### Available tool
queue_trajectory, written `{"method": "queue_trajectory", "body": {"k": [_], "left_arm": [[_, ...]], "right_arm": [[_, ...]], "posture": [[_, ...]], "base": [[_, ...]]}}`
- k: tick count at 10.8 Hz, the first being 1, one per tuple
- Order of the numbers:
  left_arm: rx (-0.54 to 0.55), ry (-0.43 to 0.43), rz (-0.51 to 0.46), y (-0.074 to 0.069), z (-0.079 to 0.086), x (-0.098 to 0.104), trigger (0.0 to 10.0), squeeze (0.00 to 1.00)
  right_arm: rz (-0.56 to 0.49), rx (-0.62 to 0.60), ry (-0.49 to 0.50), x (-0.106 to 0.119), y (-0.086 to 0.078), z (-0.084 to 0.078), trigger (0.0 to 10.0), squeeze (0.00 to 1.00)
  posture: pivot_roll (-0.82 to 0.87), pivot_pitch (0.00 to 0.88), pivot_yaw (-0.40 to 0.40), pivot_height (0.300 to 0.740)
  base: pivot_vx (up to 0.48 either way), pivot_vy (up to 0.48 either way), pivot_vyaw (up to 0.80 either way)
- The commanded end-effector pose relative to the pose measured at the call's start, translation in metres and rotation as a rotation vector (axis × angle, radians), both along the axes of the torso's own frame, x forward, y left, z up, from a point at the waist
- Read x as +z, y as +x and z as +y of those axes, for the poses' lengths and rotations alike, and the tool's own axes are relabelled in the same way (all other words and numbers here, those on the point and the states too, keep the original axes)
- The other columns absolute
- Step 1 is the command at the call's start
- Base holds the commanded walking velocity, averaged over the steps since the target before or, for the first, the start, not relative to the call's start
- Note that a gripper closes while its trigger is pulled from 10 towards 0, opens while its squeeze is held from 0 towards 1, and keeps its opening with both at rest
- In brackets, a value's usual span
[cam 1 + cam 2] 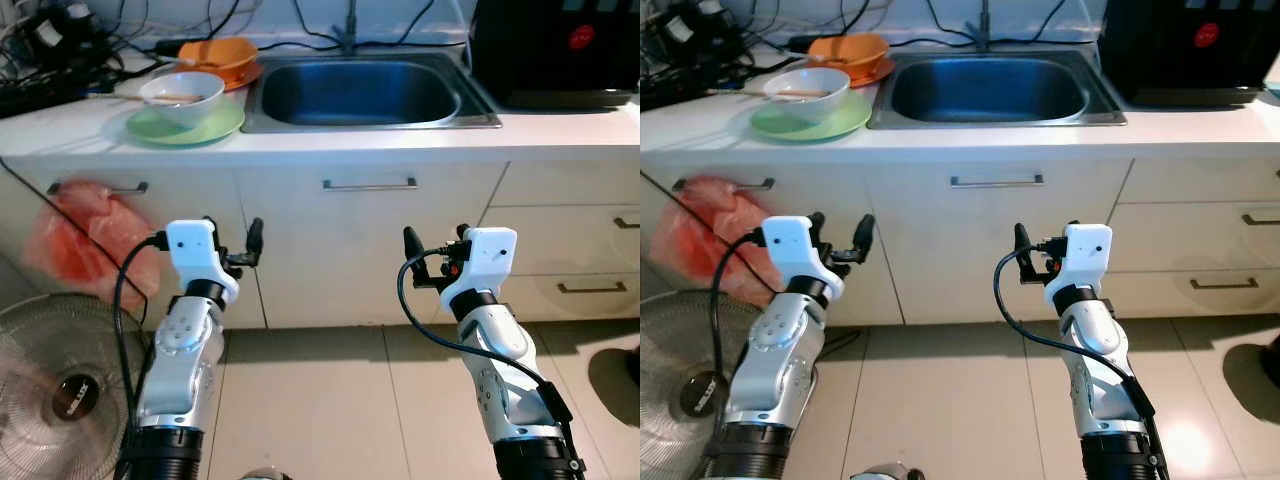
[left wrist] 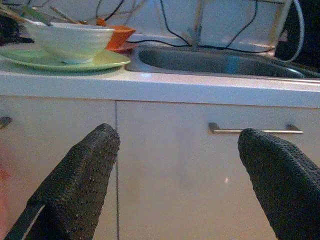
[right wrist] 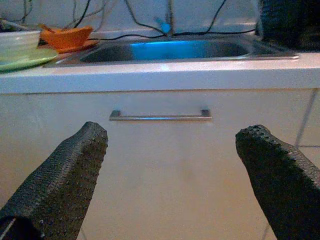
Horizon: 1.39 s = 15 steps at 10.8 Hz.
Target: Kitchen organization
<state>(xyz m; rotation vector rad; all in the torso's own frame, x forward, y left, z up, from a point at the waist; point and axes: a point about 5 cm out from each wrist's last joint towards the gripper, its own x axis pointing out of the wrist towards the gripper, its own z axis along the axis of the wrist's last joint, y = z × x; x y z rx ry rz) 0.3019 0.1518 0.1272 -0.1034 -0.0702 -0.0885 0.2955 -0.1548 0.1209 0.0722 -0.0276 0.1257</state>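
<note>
A white bowl (image 1: 182, 97) with chopsticks across it sits on a green plate (image 1: 218, 124) at the left of the white counter (image 1: 400, 140). Behind it an orange bowl (image 1: 216, 55) rests on an orange plate. A steel sink (image 1: 365, 95) lies in the middle of the counter, holding nothing. My left gripper (image 1: 232, 240) and right gripper (image 1: 437, 245) are both open and hold nothing. They hang below counter height, facing the cabinet doors under the sink. The door handle (image 2: 255, 129) shows mostly above the right-hand finger in the left wrist view and between the fingers in the right wrist view (image 3: 160, 116).
A black appliance (image 1: 560, 50) stands on the counter at the right. Cables and a power strip (image 1: 45, 60) crowd the back left. A red plastic bag (image 1: 85, 240) hangs from the left cabinet handle above a floor fan (image 1: 60, 390). Drawers (image 1: 590, 250) are at the right; tiled floor lies below.
</note>
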Motion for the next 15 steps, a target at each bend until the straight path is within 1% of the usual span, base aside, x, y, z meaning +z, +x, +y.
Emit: {"method": "queue_trajectory", "body": {"k": [1,8,11,13,15], "left_arm": [[-0.004,0.005,-0.023,0.002,-0.002,0.006,10.0,0.00],[-0.005,0.007,-0.014,0.002,-0.002,0.003,10.0,0.00],[-0.002,0.003,-0.015,0.002,-0.005,0.003,10.0,0.00],[0.023,-0.003,-0.004,0.003,-0.004,-0.003,10.0,0.00],[0.055,-0.012,-0.018,0.004,0.001,0.000,10.0,0.00]], "right_arm": [[-0.013,-0.014,0.006,0.003,0.002,-0.004,10.0,0.00],[-0.010,-0.004,0.006,0.002,0.001,-0.002,10.0,0.00],[-0.010,0.000,0.001,0.000,0.002,-0.003,10.0,0.00],[-0.015,0.022,0.006,0.004,0.006,0.005,10.0,0.00],[-0.042,0.074,-0.018,0.010,0.012,0.013,10.0,0.00]], "posture": [[0.14,0.031,0.044,0.740],[0.13,0.026,0.046,0.740],[0.13,0.018,0.040,0.740],[0.13,0.000,0.006,0.740],[0.16,0.000,-0.008,0.740]], "base": [[0.480,0.000,0.00],[0.480,0.000,0.00],[0.472,0.000,0.00],[0.452,0.000,0.00],[0.366,0.000,0.00]]}}
